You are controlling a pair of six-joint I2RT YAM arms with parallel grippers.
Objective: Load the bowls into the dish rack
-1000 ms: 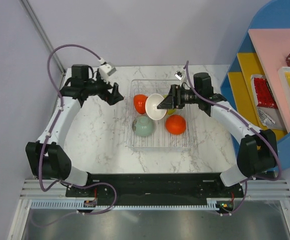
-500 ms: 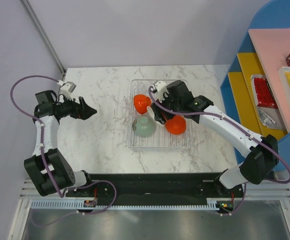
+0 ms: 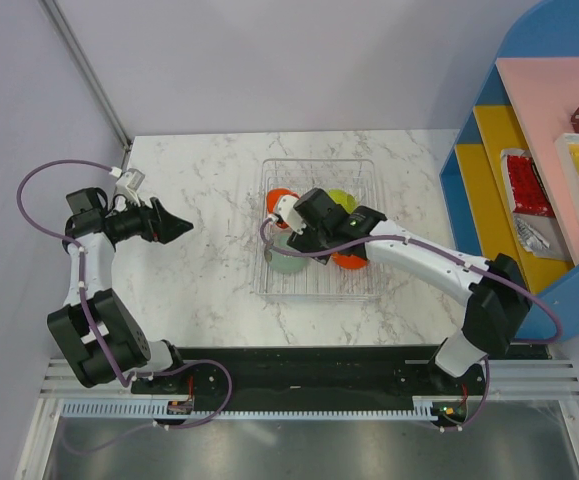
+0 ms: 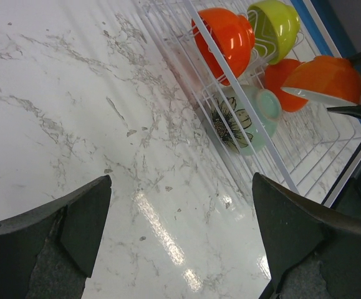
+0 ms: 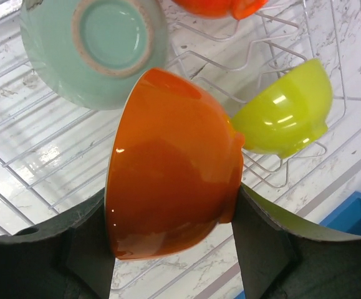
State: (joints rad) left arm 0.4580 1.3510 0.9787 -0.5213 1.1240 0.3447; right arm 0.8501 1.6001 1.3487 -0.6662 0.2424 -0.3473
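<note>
Right gripper point(image 5: 171, 196) clamped on orange-sided bowl point(image 5: 168, 168) above dish rack point(image 3: 319, 282), left gripper point(image 4: 181, 180) spread wide near left edge of tabletop point(image 4: 74, 93)

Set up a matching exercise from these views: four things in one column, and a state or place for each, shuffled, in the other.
1. left gripper
2. right gripper
3. mint bowl
4. lime-green bowl

A. lying in the dish rack, foot ring toward the right wrist camera
B. open above the marble tabletop
C. in the rack's far right part
D. shut on the orange-backed bowl

Pairs: 1-B, 2-D, 3-A, 4-C.
</note>
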